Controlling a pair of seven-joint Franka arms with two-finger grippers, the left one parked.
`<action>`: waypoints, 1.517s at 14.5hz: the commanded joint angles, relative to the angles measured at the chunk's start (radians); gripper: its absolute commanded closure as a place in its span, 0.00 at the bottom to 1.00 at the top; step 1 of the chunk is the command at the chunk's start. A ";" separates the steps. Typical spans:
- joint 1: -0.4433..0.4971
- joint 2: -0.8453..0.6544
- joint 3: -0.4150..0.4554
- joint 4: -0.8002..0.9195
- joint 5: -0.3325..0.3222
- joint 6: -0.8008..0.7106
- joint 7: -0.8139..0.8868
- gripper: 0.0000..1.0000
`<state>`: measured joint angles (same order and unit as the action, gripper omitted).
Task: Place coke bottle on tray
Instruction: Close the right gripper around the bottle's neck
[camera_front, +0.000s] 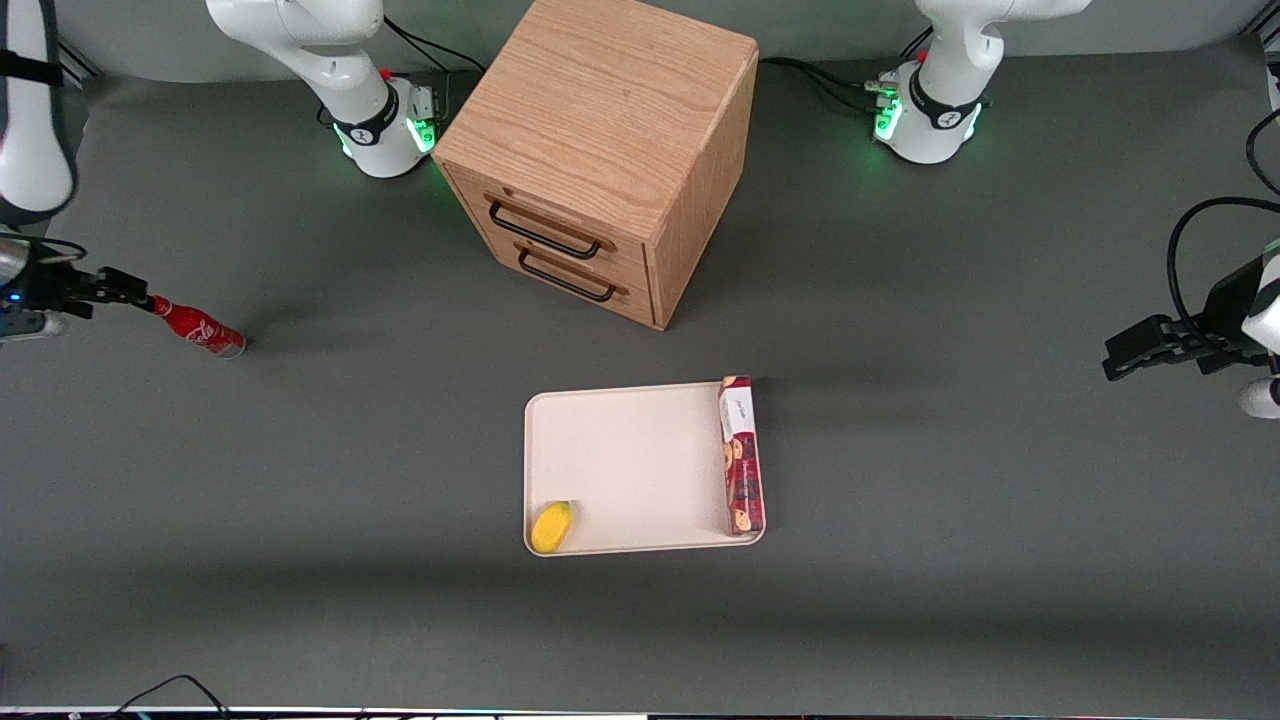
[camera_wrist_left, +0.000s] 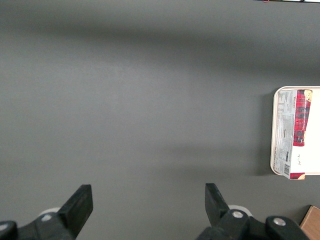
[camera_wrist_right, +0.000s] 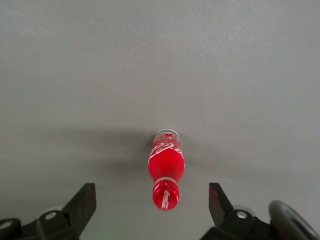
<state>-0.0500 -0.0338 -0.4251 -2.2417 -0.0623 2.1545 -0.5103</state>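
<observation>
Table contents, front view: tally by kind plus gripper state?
Bottles: 1, coke bottle standing toward the working arm's end
Trays: 1, tray
Boxes: 1, cookie box on the tray's edge
Yellow items: 1, yellow object in a tray corner
Cabinets: 1, drawer cabinet
Total: 5
Gripper: open, above the bottle.

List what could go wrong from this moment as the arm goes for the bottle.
The small slim red coke bottle stands upright below the open hand's fingers, ungripped; a finger brushing it could topple it. On the flat cream-white tray, a long red cookie box and a yellow fruit-like item fill two spots, so placement must target the bare middle.
</observation>
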 joint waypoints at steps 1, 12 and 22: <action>0.006 -0.034 -0.012 -0.104 0.003 0.106 -0.024 0.00; 0.007 -0.031 -0.061 -0.171 0.003 0.188 -0.116 0.79; 0.033 -0.086 0.037 0.164 0.004 -0.178 -0.111 0.87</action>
<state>-0.0275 -0.1007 -0.4131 -2.2483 -0.0626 2.1388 -0.6020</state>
